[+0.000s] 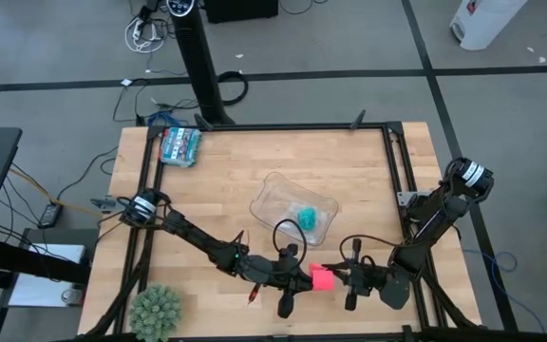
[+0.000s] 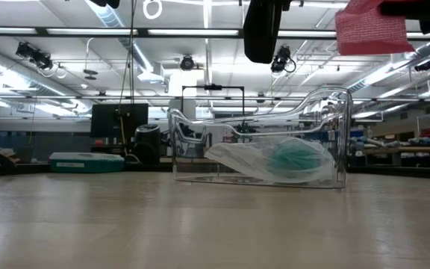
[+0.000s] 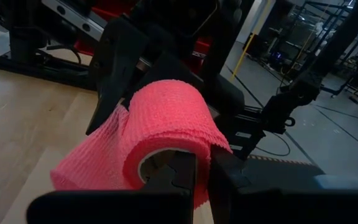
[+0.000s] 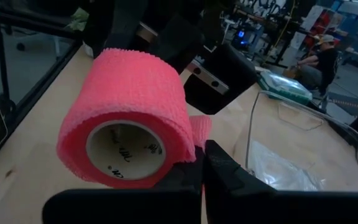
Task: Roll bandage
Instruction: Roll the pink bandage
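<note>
Together, both end effectors — left (image 1: 304, 277), right (image 1: 338, 276) — pinch the bandage (image 1: 323, 277).

Robotics lab or workshop hall: wooden bench table (image 1: 226, 180) in a black frame on grey floor with loose cables (image 1: 145, 33), ceiling strip lights (image 2: 88, 31) and exposed ducting overhead, monitor (image 2: 118, 119) and cluttered benches behind, seated person (image 4: 319, 59) at far side.
</note>
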### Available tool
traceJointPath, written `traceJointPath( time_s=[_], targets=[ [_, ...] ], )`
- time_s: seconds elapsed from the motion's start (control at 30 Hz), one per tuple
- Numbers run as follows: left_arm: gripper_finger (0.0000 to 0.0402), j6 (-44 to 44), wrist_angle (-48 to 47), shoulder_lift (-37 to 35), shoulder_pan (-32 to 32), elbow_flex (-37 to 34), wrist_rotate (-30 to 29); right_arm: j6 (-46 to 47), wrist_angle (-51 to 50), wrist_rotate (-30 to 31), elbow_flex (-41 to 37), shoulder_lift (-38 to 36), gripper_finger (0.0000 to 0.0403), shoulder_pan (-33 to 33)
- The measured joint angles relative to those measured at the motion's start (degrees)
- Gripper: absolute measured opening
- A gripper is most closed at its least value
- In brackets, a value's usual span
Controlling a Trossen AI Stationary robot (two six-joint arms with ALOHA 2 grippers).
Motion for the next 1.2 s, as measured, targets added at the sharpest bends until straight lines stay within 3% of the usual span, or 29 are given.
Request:
traceJointPath(
  time_s=[0.87, 1.2],
  targets=[
    [0.0028, 0.0, -0.1, 0.0, 0.0, 0.0, 0.0, -1.0, 2.4, -0.3, 0.0, 0.0, 0.0, 0.1],
    [0.0028, 0.0, 0.0, 0.0, 0.0, 0.0, 0.8, -7.3, 7.8, 1.6, 0.0, 0.0, 0.0021, 2.0]
  ],
)
